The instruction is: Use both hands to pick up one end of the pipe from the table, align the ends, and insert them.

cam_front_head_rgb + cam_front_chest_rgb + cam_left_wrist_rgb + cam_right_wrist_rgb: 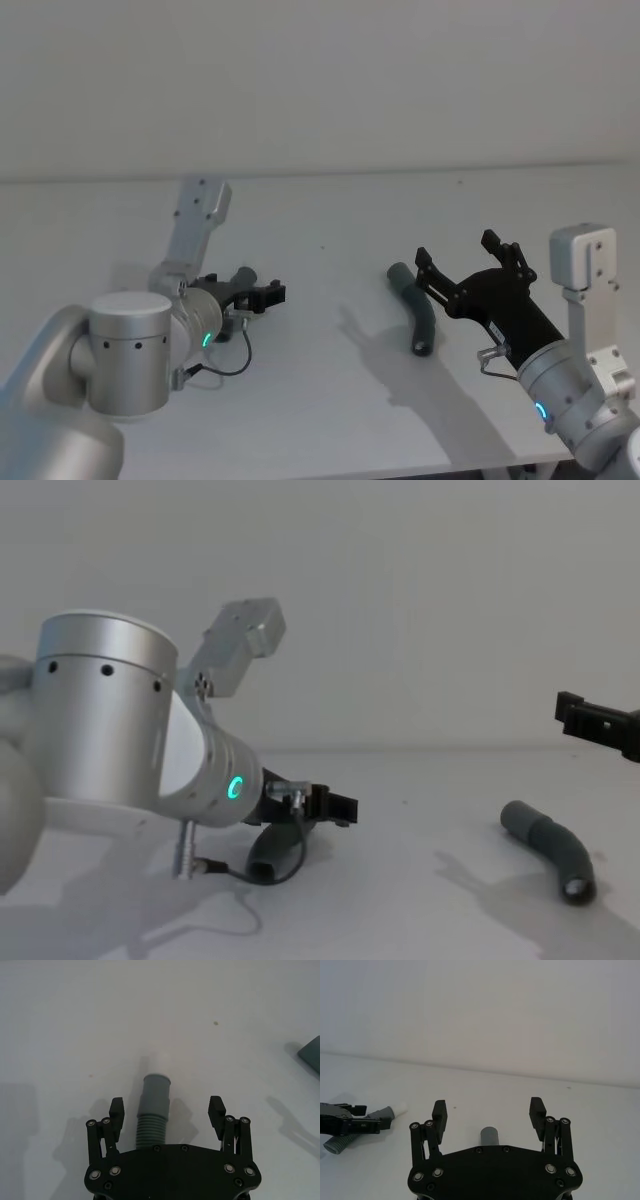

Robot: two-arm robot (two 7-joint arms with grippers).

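While the left gripper (167, 1109) sits low over the left half of the tabletop (330, 400), its fingers spread wide on either side of the ribbed pipe piece (155, 1092) without touching it, that piece lies flat, its grey tip (399, 1108) pointing away from the palm. Toward the right edge lies the bent pipe piece (415, 312), with the right gripper (456, 248) above it, fingers wide open, holding nothing

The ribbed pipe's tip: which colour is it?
Grey tip, best seen in the left wrist view.
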